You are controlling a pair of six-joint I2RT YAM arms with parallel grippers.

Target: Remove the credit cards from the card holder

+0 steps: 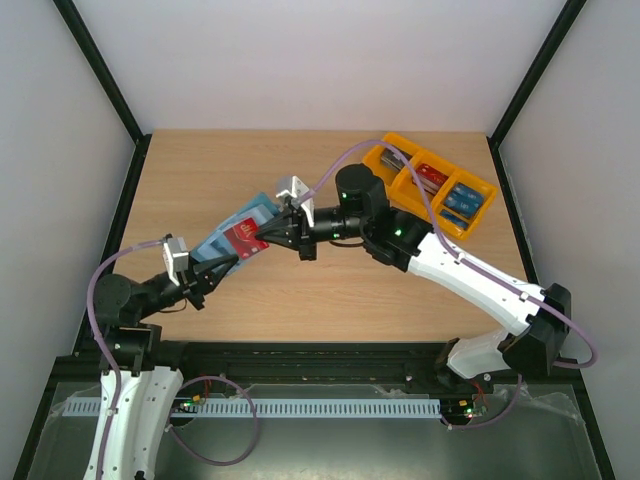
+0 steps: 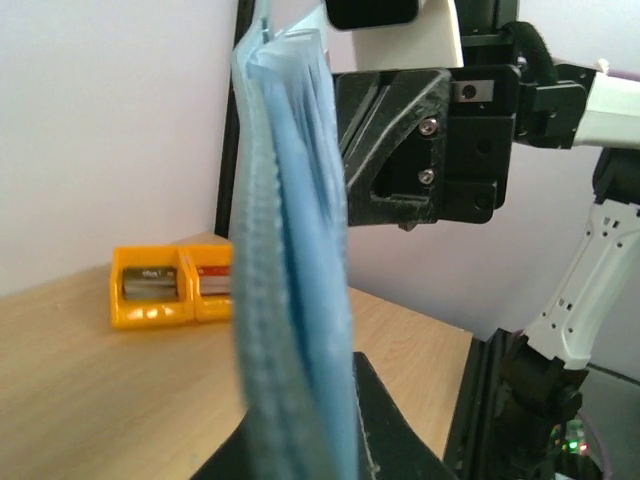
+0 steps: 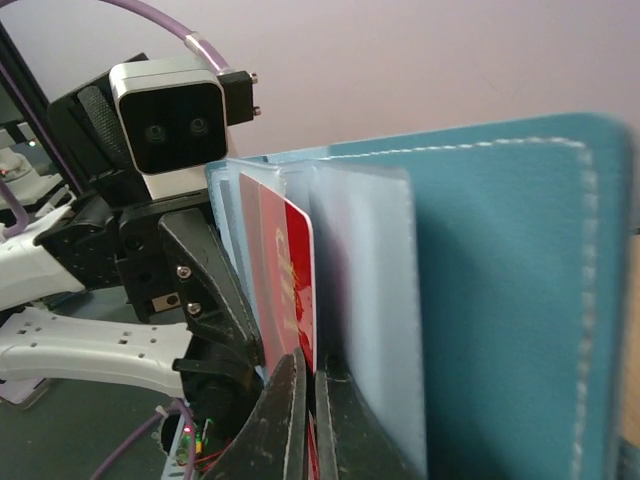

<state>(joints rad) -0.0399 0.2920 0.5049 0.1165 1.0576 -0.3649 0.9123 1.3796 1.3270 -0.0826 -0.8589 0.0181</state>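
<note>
The teal-blue card holder (image 1: pixel 232 237) is held open above the table's left middle. My left gripper (image 1: pixel 212 272) is shut on its lower corner; in the left wrist view the holder (image 2: pixel 290 290) stands edge-on between my fingers. My right gripper (image 1: pixel 272 237) is shut on a red credit card (image 1: pixel 244 238) that sticks partly out of a clear pocket. In the right wrist view the red card (image 3: pixel 296 290) runs up from my closed fingertips (image 3: pixel 288 420), beside the pockets and the teal cover (image 3: pixel 510 300).
An orange three-compartment tray (image 1: pixel 432 186) stands at the back right with red, blue and dark batteries in it; it also shows in the left wrist view (image 2: pixel 170 286). Black frame rails border the table's sides and front edge.
</note>
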